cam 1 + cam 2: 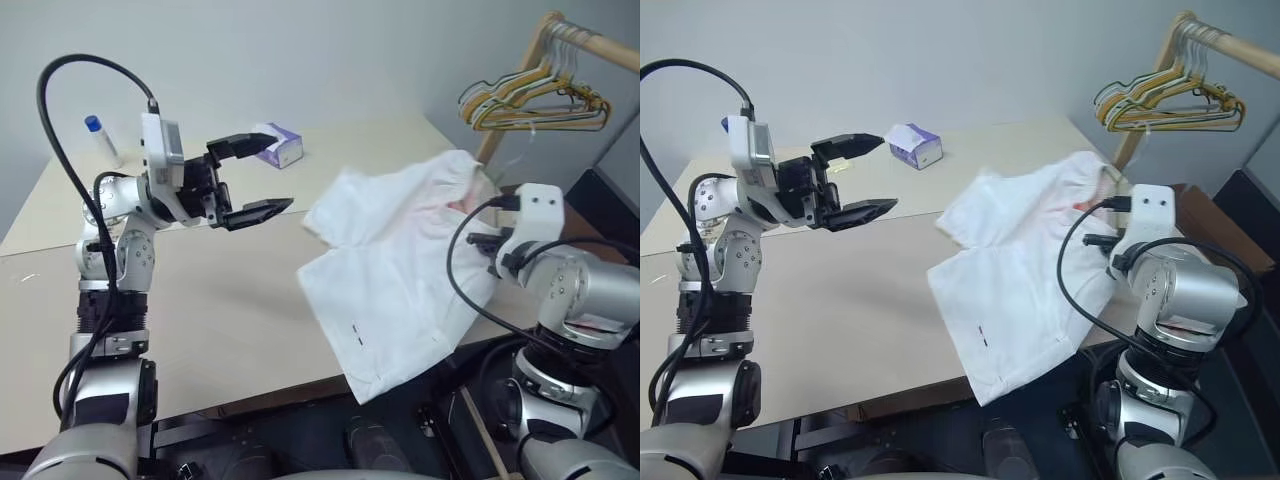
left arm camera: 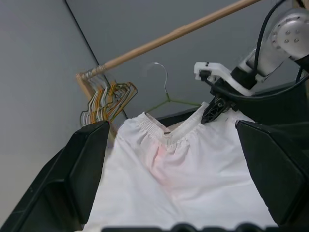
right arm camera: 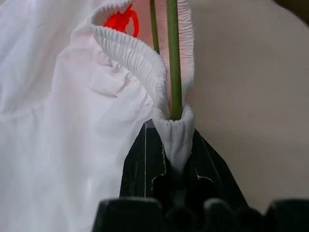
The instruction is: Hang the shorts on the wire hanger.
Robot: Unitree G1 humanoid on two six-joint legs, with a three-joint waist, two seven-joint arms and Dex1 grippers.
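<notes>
White cloth shorts, soft and limp, sprawl over the table's right edge, best held at the gathered waistband, which the clamped right gripper pinches alongside the olive-green wire hanger, while the left gripper gapes empty.

Pale grey wall, beige table, wooden clothes rail at right

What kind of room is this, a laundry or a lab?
Probably a lab set up like a laundry corner: a plain table against bare grey walls, white shorts spread on it, and a wooden rail carrying spare hangers.
</notes>
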